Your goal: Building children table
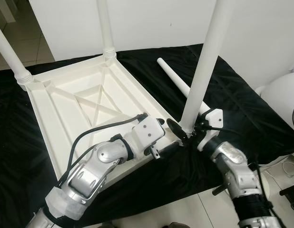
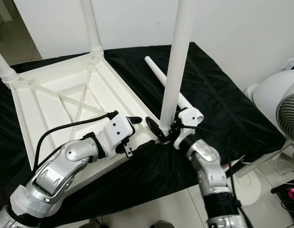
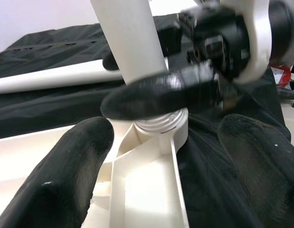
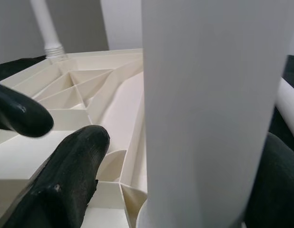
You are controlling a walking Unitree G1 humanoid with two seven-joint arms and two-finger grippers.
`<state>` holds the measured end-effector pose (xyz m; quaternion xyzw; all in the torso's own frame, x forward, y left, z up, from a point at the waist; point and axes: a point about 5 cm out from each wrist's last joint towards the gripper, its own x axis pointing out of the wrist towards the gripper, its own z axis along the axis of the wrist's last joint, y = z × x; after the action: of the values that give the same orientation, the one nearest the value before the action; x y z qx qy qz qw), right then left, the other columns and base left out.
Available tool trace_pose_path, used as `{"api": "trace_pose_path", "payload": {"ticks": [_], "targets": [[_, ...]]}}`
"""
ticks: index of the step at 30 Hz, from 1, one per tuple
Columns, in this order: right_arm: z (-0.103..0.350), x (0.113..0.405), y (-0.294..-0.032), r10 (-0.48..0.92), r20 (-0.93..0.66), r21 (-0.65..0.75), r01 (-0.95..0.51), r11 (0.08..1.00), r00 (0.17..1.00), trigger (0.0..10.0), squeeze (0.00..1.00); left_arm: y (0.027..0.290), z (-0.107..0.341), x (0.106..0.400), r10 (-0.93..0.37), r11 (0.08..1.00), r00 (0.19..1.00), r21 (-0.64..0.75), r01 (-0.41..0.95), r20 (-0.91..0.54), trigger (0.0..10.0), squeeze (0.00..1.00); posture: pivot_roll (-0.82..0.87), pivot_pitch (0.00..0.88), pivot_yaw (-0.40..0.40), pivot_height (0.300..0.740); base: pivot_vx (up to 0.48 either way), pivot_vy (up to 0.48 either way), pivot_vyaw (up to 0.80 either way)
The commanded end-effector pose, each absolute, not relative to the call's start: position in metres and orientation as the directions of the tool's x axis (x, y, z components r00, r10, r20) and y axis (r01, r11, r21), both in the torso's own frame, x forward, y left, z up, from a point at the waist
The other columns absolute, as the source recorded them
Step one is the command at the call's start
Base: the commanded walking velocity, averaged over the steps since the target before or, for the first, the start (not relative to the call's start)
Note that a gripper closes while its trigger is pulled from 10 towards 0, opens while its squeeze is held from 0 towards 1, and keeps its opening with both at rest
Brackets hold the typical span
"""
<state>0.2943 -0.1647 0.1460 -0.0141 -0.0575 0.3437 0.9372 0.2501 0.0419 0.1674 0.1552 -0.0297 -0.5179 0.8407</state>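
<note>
White plastic tabletop lies upside down on a black cloth spread over a table, ribbed underside up. Two legs already stand in the far corner sockets: one at far left, one at far centre. A third leg stands upright at the near right corner, its threaded foot in the socket there. A fourth, loose leg lies on the cloth just right of the tabletop, passing behind the upright one.

Right gripper is open around the base of the third leg, fingers on either side of it. Left gripper sits at the tabletop's near right edge, just left of that socket, fingers spread and holding nothing.

White fan stands on the tile floor off the cloth's right edge; cables and a pink item lie near it. White wall runs behind.

Left wrist view shows the threaded collar seated in the corner socket, with a right finger across the front of it. Right wrist view is up close on the leg shaft, plus ribbing and a far leg's threads.
</note>
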Motion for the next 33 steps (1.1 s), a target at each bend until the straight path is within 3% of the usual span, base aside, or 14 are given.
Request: {"api": "trace_pose_path", "payload": {"ticks": [1, 12, 29, 30, 31, 32, 33], "targets": [[0.148, 0.296, -0.169, 0.658, 0.089, -0.053, -0.656, 0.753, 0.748, 10.0, 0.0, 0.041, 0.163, 0.249, -0.883, 0.395, 0.447, 0.289, 0.872, -0.143, 10.0, 0.0, -0.08, 0.024, 0.017, 0.74, 0.0, 0.0, 0.0], [0.151, 0.306, -0.182, 0.724, -0.011, -0.139, -0.718, 0.682, 0.69, 10.0, 0.0, 0.042, 0.162, 0.253, -0.854, 0.431, 0.488, 0.28, 0.858, -0.18, 10.0, 0.0, -0.08, 0.023, 0.021, 0.74, 0.0, 0.0, 0.0], [0.152, 0.327, -0.169, 0.775, -0.063, -0.187, -0.77, 0.61, 0.629, 10.0, 0.0, 0.042, 0.163, 0.256, -0.841, 0.441, 0.499, 0.271, 0.855, -0.207, 10.0, 0.0, -0.08, 0.016, 0.034, 0.74, 0.0, 0.0, 0.0], [0.152, 0.33, -0.167, 0.779, -0.065, -0.195, -0.773, 0.603, 0.624, 9.8, 0.0, 0.042, 0.163, 0.256, -0.84, 0.441, 0.5, 0.272, 0.855, -0.21, 10.0, 0.0, -0.08, 0.016, 0.034, 0.74, 0.0, 0.0, 0.0], [0.152, 0.331, -0.166, 0.782, -0.066, -0.196, -0.776, 0.599, 0.62, 7.8, 0.0, 0.042, 0.163, 0.256, -0.838, 0.443, 0.502, 0.27, 0.855, -0.214, 10.0, 0.0, -0.07, 0.013, 0.031, 0.74, 0.0, 0.0, 0.0], [0.153, 0.332, -0.166, 0.784, -0.066, -0.196, -0.778, 0.597, 0.618, 7.8, 0.0, 0.043, 0.163, 0.256, -0.837, 0.444, 0.503, 0.269, 0.855, -0.216, 10.0, 0.0, -0.07, 0.013, 0.031, 0.74, 0.0, 0.0, 0.0], [0.153, 0.332, -0.167, 0.785, -0.067, -0.197, -0.78, 0.594, 0.615, 5.5, 0.0, 0.043, 0.163, 0.256, -0.834, 0.447, 0.506, 0.266, 0.854, -0.221, 10.0, 0.0, -0.07, 0.012, 0.03, 0.74, 0.0, 0.0, 0.0]]}}
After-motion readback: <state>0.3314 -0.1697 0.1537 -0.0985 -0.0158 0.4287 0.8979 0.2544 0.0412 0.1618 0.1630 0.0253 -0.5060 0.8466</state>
